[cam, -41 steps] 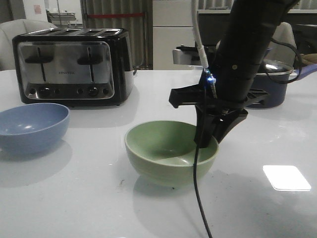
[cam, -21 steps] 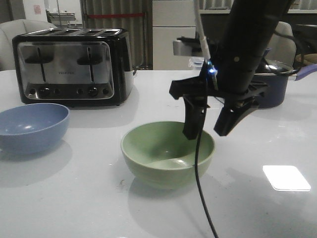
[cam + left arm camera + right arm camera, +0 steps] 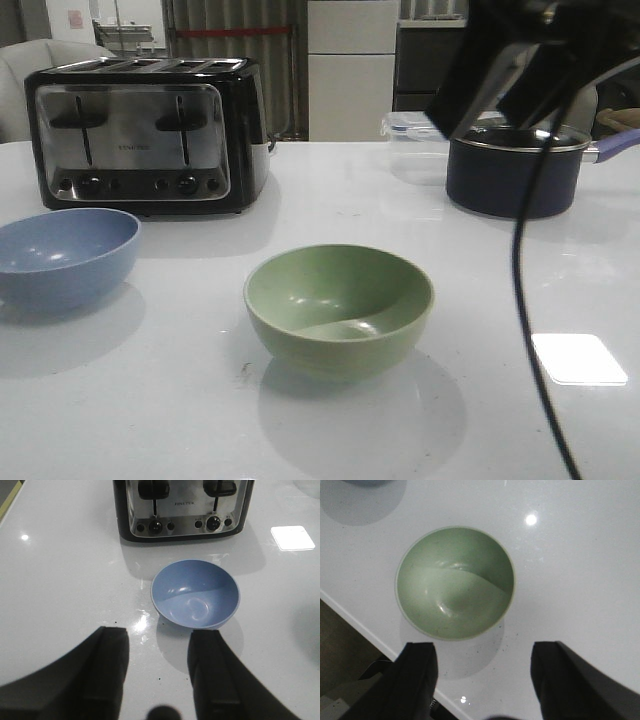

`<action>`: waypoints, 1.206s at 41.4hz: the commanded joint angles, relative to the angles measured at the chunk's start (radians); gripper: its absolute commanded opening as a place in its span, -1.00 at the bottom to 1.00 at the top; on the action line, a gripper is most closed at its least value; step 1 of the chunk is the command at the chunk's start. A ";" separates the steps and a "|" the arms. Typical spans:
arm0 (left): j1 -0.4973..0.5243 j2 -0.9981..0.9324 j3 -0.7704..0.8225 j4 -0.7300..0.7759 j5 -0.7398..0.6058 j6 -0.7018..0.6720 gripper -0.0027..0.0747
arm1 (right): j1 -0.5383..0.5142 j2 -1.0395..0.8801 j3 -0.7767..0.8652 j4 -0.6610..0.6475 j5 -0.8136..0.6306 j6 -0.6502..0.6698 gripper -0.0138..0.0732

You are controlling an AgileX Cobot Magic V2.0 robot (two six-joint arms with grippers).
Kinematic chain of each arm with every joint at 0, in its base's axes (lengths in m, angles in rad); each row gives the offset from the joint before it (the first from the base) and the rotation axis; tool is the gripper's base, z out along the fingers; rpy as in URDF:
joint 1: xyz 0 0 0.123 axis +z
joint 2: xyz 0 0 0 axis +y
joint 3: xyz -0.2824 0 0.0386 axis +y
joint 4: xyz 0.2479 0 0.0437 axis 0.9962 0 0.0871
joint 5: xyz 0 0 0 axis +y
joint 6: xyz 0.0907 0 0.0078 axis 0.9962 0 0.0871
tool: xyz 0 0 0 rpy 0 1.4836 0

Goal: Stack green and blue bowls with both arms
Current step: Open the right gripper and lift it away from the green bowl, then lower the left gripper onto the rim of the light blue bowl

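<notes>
The pale green bowl (image 3: 338, 308) sits upright on the white table at the front middle. The grey-blue bowl (image 3: 62, 255) sits apart from it at the left, in front of the toaster. My right arm (image 3: 530, 50) is raised at the upper right, its fingers cut off in the front view. In the right wrist view my right gripper (image 3: 485, 650) is open and empty, high above the green bowl (image 3: 454, 582). In the left wrist view my left gripper (image 3: 159, 632) is open and empty, above the table just short of the blue bowl (image 3: 195, 594).
A black and silver toaster (image 3: 150, 135) stands at the back left. A dark pot (image 3: 515, 170) and a clear container (image 3: 415, 140) stand at the back right. A black cable (image 3: 530, 330) hangs from my right arm. The table's front edge (image 3: 350, 615) is close to the green bowl.
My right gripper opened off the green bowl's rim and rose up and to the right. The green bowl now rests free on the table. The blue bowl has not moved.
</notes>
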 commanded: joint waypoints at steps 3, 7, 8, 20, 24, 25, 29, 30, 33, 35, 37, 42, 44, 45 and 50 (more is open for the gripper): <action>-0.007 0.006 -0.033 -0.007 -0.076 -0.009 -0.03 | 0.001 -0.190 0.080 0.006 -0.056 -0.015 0.51; -0.007 0.006 -0.033 -0.007 -0.076 -0.009 -0.03 | 0.001 -0.302 0.149 0.006 -0.056 -0.015 0.51; -0.007 0.006 -0.033 -0.007 -0.076 -0.009 -0.03 | 0.001 -0.332 0.163 0.006 -0.056 -0.015 0.51; -0.007 0.006 -0.033 -0.007 -0.076 -0.009 -0.03 | 0.001 -0.565 0.325 0.006 -0.049 -0.015 0.51; -0.007 0.006 -0.033 -0.007 -0.076 -0.009 -0.03 | 0.001 -0.604 0.349 0.006 -0.050 -0.015 0.51; -0.007 0.006 -0.033 -0.007 -0.076 -0.009 -0.03 | 0.001 -0.608 0.352 0.006 -0.050 -0.015 0.51; -0.007 0.006 -0.033 -0.007 -0.076 -0.009 -0.03 | 0.001 -0.611 0.353 0.006 -0.051 -0.015 0.51; -0.007 0.006 -0.033 -0.007 -0.076 -0.009 -0.03 | 0.001 -0.611 0.353 0.006 -0.050 -0.015 0.51; -0.007 0.006 -0.033 -0.007 -0.076 -0.009 -0.01 | 0.001 -0.611 0.353 0.006 -0.050 -0.015 0.51; -0.007 0.006 -0.033 -0.007 -0.076 -0.009 0.07 | 0.001 -0.611 0.353 0.006 -0.050 -0.015 0.51; -0.007 0.010 -0.033 -0.005 -0.076 -0.009 0.22 | 0.001 -0.611 0.353 0.006 -0.050 -0.015 0.51; -0.007 0.057 -0.055 0.011 -0.071 -0.009 0.62 | 0.001 -0.611 0.353 0.006 -0.050 -0.015 0.51; -0.007 0.093 -0.076 0.015 -0.047 -0.009 0.68 | 0.001 -0.611 0.353 0.006 -0.050 -0.015 0.51; -0.007 0.112 -0.087 0.015 -0.034 -0.009 0.69 | 0.001 -0.611 0.353 0.006 -0.050 -0.015 0.51; -0.007 0.244 -0.164 0.015 0.044 -0.009 0.69 | 0.001 -0.611 0.353 0.006 -0.050 -0.015 0.51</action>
